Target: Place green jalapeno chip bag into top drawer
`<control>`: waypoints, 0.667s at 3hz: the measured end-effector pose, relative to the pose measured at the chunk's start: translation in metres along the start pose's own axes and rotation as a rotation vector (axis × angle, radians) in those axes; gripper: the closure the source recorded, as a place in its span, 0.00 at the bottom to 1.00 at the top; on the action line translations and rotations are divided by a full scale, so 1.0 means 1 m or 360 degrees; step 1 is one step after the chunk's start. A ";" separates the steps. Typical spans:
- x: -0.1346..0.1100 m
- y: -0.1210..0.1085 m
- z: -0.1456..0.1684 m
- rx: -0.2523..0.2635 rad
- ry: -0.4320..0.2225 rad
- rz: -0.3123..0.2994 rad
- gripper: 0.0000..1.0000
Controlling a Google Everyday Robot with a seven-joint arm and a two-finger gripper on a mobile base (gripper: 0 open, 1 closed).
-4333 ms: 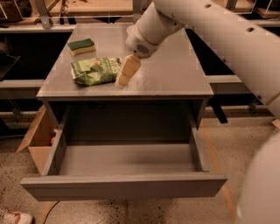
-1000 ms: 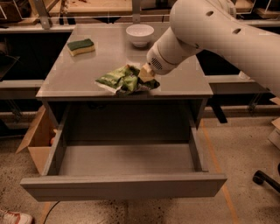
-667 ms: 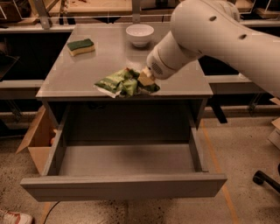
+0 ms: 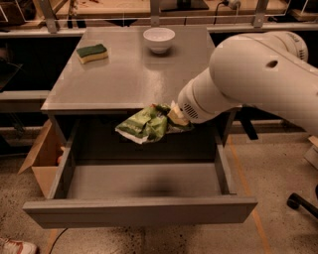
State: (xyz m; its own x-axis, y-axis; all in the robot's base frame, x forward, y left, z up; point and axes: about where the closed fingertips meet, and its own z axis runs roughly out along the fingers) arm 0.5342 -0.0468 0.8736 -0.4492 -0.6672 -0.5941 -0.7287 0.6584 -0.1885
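My gripper [image 4: 175,117] is closed on one end of the chip bag [image 4: 143,125] above the open drawer [image 4: 139,210]; that slippery foil could slide free early.

Workshop-like lab: wooden workbench [image 4: 124,7] on metal posts [image 4: 49,17] at the far side, speckled hard floor [image 4: 278,171]. The claw [image 4: 175,117], over the wide grey drawer [image 4: 139,211], pinches a crinkly light-green bag [image 4: 144,125].
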 end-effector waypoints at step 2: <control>0.052 0.028 0.048 -0.0092 0.0240 0.0041 1.00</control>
State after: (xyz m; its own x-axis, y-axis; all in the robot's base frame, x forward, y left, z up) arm 0.5152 -0.0468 0.7996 -0.5372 -0.6981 -0.4735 -0.7425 0.6576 -0.1271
